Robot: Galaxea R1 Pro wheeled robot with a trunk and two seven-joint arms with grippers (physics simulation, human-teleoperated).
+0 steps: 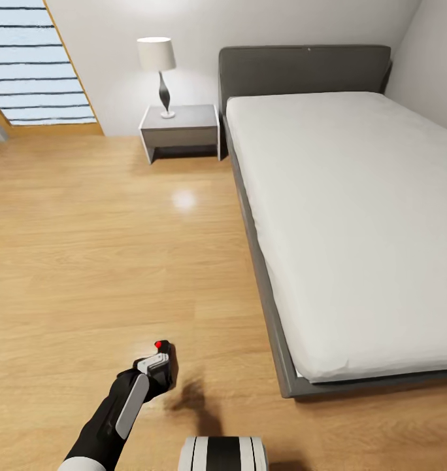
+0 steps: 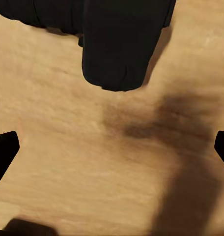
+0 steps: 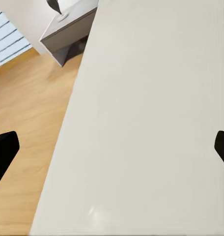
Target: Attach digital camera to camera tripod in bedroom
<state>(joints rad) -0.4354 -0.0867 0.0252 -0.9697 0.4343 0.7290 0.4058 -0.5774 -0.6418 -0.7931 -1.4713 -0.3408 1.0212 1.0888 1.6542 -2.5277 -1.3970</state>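
The digital camera is on the floor by my left gripper; the camera tripod is not clearly in view. I am in the bedroom, over its light wood floor (image 1: 106, 261). My left gripper (image 1: 161, 358) hangs low over the floor at the near left; in the left wrist view its black fingertips (image 2: 5, 150) stand wide apart with bare floor between them, so the left gripper (image 2: 112, 147) is open. My right gripper (image 3: 112, 147) is open too, its fingertips (image 3: 4, 152) spread over the white mattress (image 3: 151, 123).
A grey bed (image 1: 276, 327) with a white mattress (image 1: 354, 216) takes up the right side. A grey nightstand (image 1: 181, 131) with a white lamp (image 1: 157, 62) stands against the far wall. A wood-framed window (image 1: 37, 65) is at the far left. The black digital camera shows in the left wrist view.
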